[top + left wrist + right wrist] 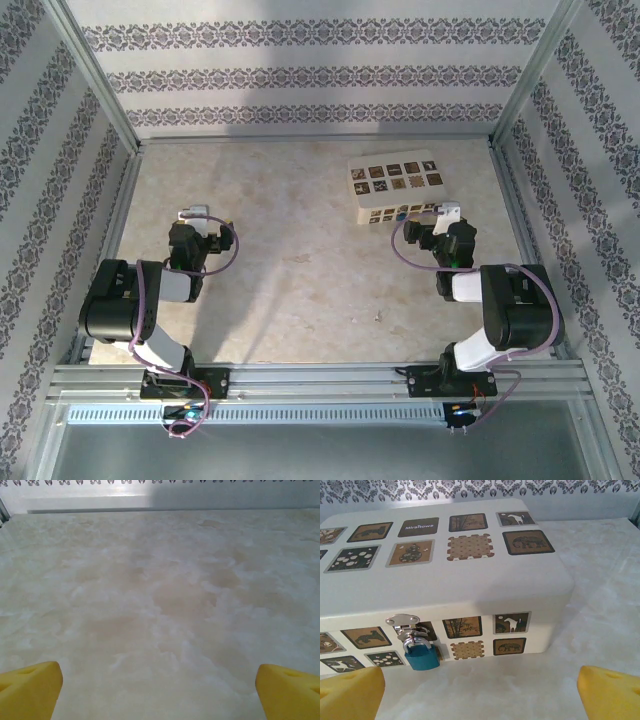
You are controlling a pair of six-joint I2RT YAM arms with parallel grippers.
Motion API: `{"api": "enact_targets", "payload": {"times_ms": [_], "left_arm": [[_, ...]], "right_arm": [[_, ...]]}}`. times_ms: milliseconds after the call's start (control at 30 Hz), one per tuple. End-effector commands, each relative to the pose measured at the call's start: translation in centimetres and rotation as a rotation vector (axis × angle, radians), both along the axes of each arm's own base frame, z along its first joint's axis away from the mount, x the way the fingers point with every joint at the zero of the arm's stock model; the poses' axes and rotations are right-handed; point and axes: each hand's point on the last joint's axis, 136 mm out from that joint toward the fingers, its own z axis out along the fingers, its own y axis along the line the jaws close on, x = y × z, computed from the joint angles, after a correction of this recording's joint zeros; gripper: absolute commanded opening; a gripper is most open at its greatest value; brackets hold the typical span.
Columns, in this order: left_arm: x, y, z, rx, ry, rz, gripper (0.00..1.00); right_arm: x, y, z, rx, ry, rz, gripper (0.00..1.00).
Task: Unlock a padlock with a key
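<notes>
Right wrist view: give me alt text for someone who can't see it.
A small blue padlock hangs from a silvery hasp on the front of a cream box. The right hand is open, yellow fingertips at the bottom corners.

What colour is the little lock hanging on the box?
The padlock is blue with a silvery shackle, clearest in the right wrist view.

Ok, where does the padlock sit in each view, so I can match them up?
Top external: the padlock is a small blue speck on the near face of the cream box, right of centre.
Right wrist: padlock lower left, hanging from the silver hasp on the box's front.
Left wrist: faces marbled tabletop and the back wall instead.
Shared landmark: the cream box's dark patterned squares.
</notes>
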Motion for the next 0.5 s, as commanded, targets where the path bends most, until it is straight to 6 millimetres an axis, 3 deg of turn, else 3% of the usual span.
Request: {"api": "enact_targets", "payload": {"times_ms": [0, 467], "left_arm": [[0.33, -0.27, 0.16, 0.007, -0.001, -0.019, 0.99], [0.34, -0.17, 0.19, 0.006, -0.003, -0.013, 0.99]], "right_arm": [[0.59, 0.48, 1.18, -0.007, -0.042, 0.027, 0.99], [0.55, 0.45, 1.11, -0.005, -0.040, 0.026, 0.98]]}}
